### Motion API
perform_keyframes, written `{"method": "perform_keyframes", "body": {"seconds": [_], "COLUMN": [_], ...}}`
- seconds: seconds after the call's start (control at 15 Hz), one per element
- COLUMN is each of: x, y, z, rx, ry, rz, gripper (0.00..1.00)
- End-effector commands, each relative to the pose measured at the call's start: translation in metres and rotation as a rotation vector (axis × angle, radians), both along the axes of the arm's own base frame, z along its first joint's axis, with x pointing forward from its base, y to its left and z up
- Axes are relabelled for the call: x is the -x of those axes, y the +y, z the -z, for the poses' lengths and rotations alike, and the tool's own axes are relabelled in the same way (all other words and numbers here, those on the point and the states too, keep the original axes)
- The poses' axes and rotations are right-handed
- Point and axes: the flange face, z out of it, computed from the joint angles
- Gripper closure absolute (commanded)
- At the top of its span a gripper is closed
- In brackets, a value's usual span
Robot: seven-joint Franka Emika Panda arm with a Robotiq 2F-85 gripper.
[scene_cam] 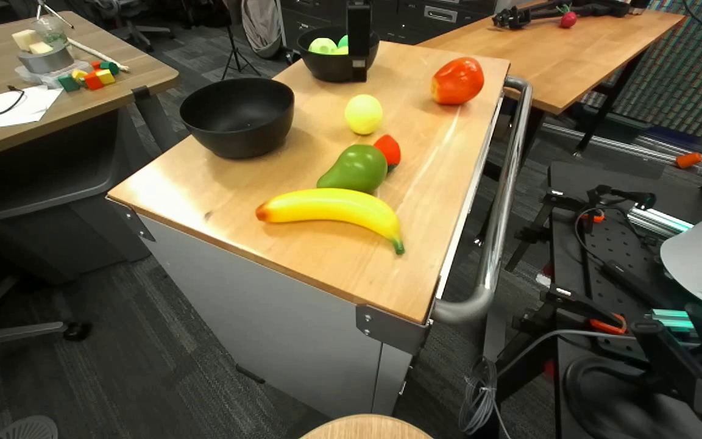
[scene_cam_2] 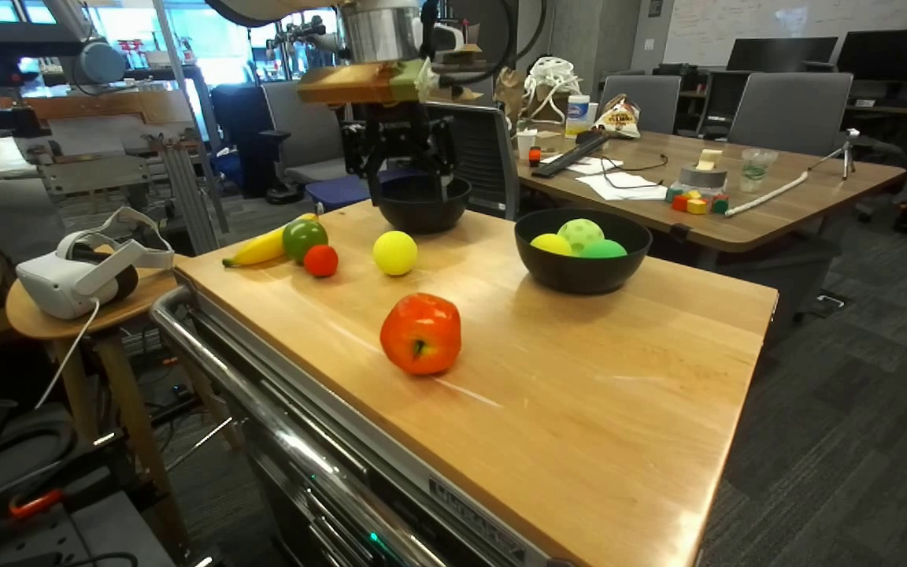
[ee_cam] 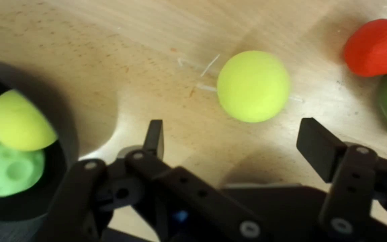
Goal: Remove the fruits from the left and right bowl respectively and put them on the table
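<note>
Nothing is between the widely parted jaws of my gripper (ee_cam: 231, 136). A yellow-green round fruit (ee_cam: 254, 86) lies on the table (scene_cam_2: 595, 409) just ahead of the fingertips, apart from them. In an exterior view, the gripper (scene_cam_2: 412, 193) hangs in front of an empty black bowl (scene_cam_2: 422, 216). The other black bowl (scene_cam_2: 583, 276) holds a yellow fruit (scene_cam_2: 551, 244), a pitted light green one (scene_cam_2: 580, 234) and a green one (scene_cam_2: 605, 250). A red fruit (scene_cam: 387, 150), a green oval fruit (scene_cam: 356, 169) and a banana (scene_cam: 334, 207) lie close together on the table.
An orange-red round fruit (scene_cam: 457, 81) sits near the edge with the metal rail (scene_cam: 506, 201). A wooden desk (scene_cam_2: 737, 189) with papers and coloured blocks stands behind. A small round stool (scene_cam_2: 28, 311) bears a white headset (scene_cam_2: 87, 264).
</note>
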Motion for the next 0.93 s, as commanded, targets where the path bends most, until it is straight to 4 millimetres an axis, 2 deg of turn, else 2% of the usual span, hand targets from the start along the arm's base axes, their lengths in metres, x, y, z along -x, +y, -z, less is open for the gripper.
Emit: {"method": "perform_keyframes", "body": {"seconds": [0.0, 0.13, 0.33, 0.53, 0.6, 0.73, 0.87], "x": [-0.015, -0.033, -0.060, -0.084, -0.061, -0.065, -0.065], "y": [-0.017, -0.036, -0.067, -0.109, -0.088, -0.099, -0.095], "z": [-0.047, -0.050, -0.038, -0.024, -0.025, -0.012, -0.012], "rx": [0.099, 0.101, 0.070, 0.058, 0.060, 0.063, 0.061], "ry": [-0.142, -0.188, -0.244, -0.266, -0.234, -0.219, -0.218], "rz": [-0.039, 0.003, 0.033, 0.058, 0.055, 0.066, 0.060], "gripper": [0.00, 0.00, 0.00, 0.00, 0.00, 0.00, 0.00]}}
